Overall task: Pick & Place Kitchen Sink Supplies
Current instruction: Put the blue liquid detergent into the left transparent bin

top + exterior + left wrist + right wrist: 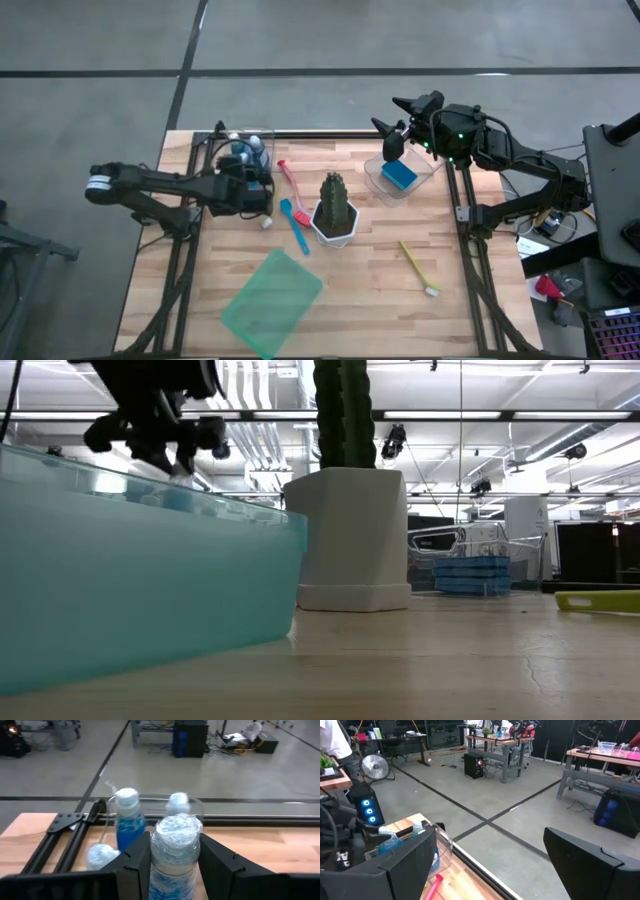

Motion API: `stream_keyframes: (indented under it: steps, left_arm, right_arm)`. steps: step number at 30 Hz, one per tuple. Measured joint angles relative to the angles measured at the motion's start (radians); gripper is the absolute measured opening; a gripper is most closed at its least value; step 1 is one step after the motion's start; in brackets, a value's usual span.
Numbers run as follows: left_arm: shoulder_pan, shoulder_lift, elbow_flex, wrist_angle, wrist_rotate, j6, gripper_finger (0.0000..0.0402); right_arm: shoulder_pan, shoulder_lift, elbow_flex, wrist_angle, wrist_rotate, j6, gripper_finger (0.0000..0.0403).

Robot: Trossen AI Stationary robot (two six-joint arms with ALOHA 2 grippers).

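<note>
A small blue bottle with a white cap (174, 851) is being held between the dark fingers of the left tool (172, 870), clamped on its body. Just ahead of this tool, a clear plastic bin (243, 143) at the far left corner of the wooden desk (370, 290) is being filled: two more small blue bottles with white caps (128, 817) are already standing inside it, so the bottle group is judged to be nearly sorted.

The right tool (397, 118) is being held above the desk's far edge, its fingers spread wide and empty. Just below it, a second clear bin (375, 172) is being used for a flat blue sponge (398, 174), already lying inside.

The brushes are not yet being handled. A thin red brush (293, 189) and a thin blue brush (295, 226) are lying just beside the left tool, toward the desk's middle; a lime-yellow brush (418, 268) is lying well apart from the right tool, toward the near edge. The task is judged to be roughly half done.
</note>
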Motion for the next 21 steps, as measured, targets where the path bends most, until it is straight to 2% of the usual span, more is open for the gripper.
stream_keyframes:
  steps: [7, 12, 16, 21]
  left_arm:
    - [0.036, 0.000, -0.091, 0.117, -0.023, -0.003, 0.0126]
    - [0.059, 0.000, -0.156, 0.232, -0.015, 0.076, 0.0126]
    - [0.064, 0.000, -0.188, 0.259, -0.009, 0.089, 0.0127]
    - [0.066, 0.000, -0.232, 0.329, -0.007, 0.096, 0.0141]
  right_arm:
    - [0.000, 0.002, 0.000, 0.000, 0.000, 0.000, 0.0366]
    - [0.000, 0.002, 0.000, 0.001, 0.000, 0.000, 0.0366]
    - [0.000, 0.002, -0.001, 0.000, 0.000, 0.002, 0.0366]
    - [0.000, 0.003, -0.002, 0.001, 0.001, 0.023, 0.0366]
